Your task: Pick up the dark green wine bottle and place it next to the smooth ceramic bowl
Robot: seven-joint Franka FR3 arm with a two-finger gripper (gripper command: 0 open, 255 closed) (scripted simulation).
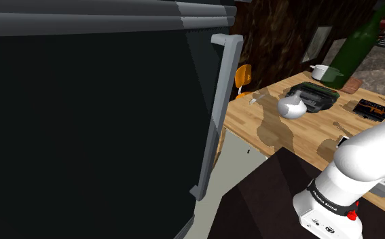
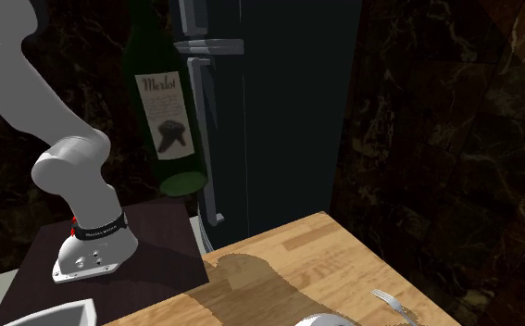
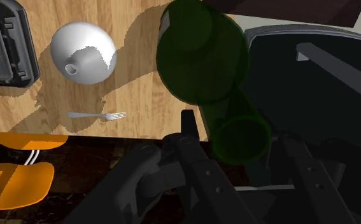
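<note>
One dark green wine bottle [image 3: 204, 57] aloft, top cropped in both exterior views.
Black two-finger hand [image 3: 236, 127] clasps its neck, the contact partly hidden; white round bowl [image 3: 83, 52] sits well apart on the wooden table [image 3: 141, 95].

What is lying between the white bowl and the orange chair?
A fork lies on the wooden table between the bowl and the orange chair, near the table's edge; the wrist view shows it.
</note>
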